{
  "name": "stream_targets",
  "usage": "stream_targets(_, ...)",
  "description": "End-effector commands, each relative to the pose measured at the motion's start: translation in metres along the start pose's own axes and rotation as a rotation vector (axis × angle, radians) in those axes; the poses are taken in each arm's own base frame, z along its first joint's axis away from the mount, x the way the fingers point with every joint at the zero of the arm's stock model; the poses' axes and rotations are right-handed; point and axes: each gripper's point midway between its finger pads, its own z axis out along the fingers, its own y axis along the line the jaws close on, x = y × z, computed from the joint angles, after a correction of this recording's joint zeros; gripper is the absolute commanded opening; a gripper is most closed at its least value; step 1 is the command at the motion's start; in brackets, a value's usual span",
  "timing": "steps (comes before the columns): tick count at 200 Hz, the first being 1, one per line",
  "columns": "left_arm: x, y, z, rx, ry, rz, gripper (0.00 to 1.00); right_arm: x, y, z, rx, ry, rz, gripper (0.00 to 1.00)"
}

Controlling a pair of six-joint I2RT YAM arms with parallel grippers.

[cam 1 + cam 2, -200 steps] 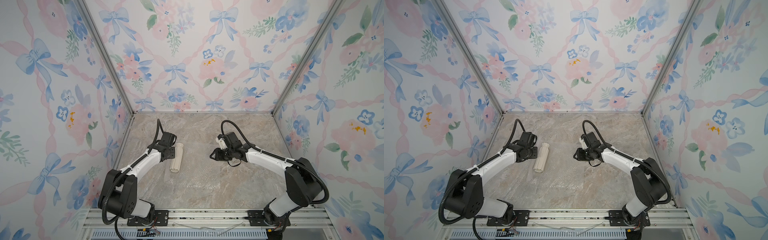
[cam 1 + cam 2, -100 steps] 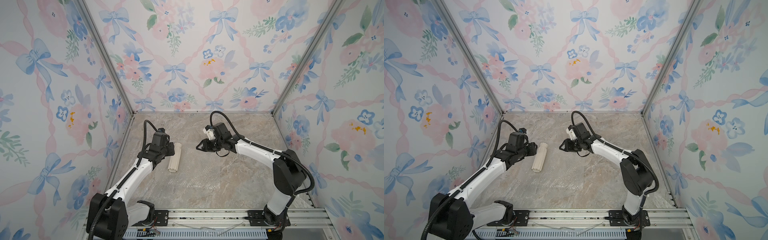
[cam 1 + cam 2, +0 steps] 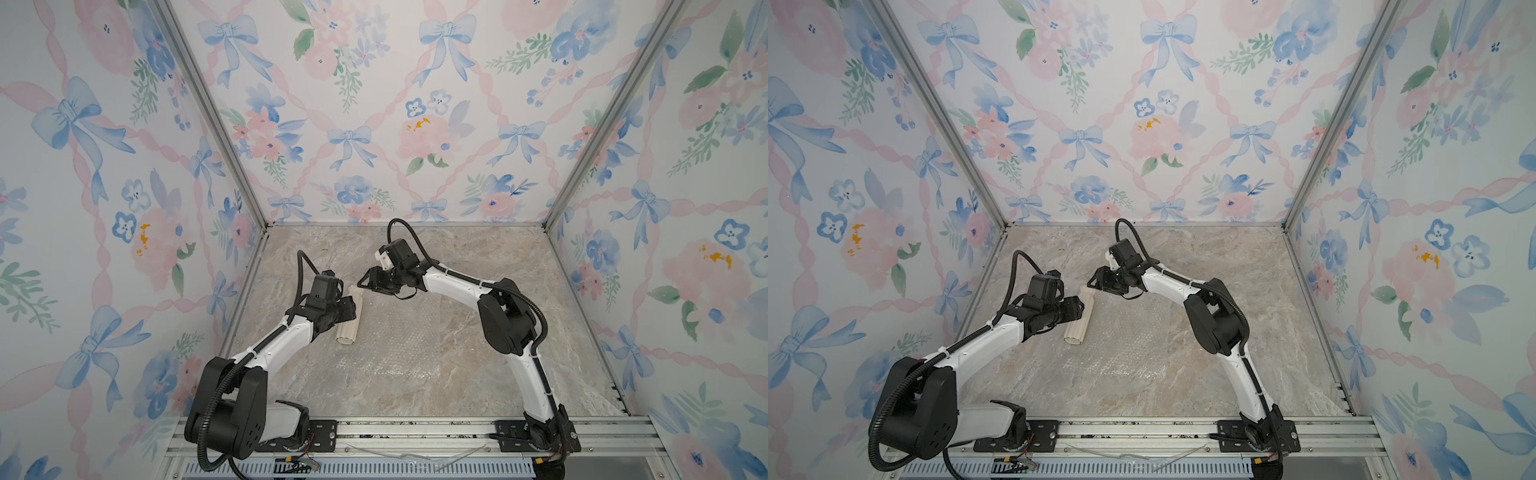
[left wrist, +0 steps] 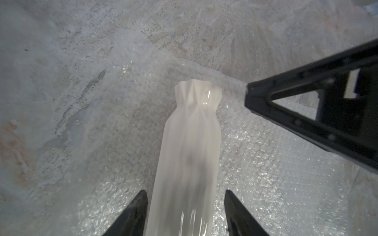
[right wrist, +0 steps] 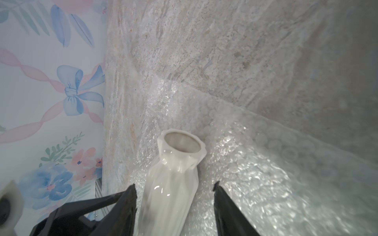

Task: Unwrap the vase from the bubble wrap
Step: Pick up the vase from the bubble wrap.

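**Vase bare on the flattened wrap**

The vase [image 3: 349, 320] lies on its side on the bubble wrap [image 3: 399, 345], which is spread flat over the worktop [image 3: 478, 374]. No fold covers it, so the unwrapping looks all but done. The left claw [image 4: 185, 192] straddles its body and the right claw [image 5: 175, 183] its mouth end. Both are spread and grip nothing, likely poised to steady or lift it. Its mouth shows empty.
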Motion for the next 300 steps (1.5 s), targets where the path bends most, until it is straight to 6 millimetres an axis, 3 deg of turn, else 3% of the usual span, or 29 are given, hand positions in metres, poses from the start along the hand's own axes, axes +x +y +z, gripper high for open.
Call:
stream_targets(1,-0.002,0.005,0.005,-0.013,-0.008,-0.007,0.63,-0.006,0.021,0.011,-0.023,-0.016,0.013,0.57)
stream_targets(64,0.0,0.008,0.014,-0.021,0.01,0.001,0.63,0.001,0.017,0.043,-0.004,0.014,0.034,0.58)
stream_targets(98,0.007,0.009,0.021,-0.012,0.029,-0.006,0.63,0.008,0.006,0.046,0.047,0.012,0.036,0.6)
stream_targets(138,0.015,0.012,0.032,-0.008,0.057,-0.013,0.62,0.008,0.009,0.054,0.039,0.02,0.032,0.6)
stream_targets(228,0.021,-0.002,0.042,0.075,0.089,0.013,0.58,0.022,-0.001,0.072,0.077,0.053,0.046,0.61)
stream_targets(253,0.024,-0.007,0.043,0.095,0.102,0.03,0.58,0.02,-0.001,0.074,0.084,0.055,0.025,0.56)
stream_targets(300,0.025,-0.012,0.043,0.105,0.118,0.058,0.57,0.015,0.0,0.064,0.128,0.047,-0.063,0.29)
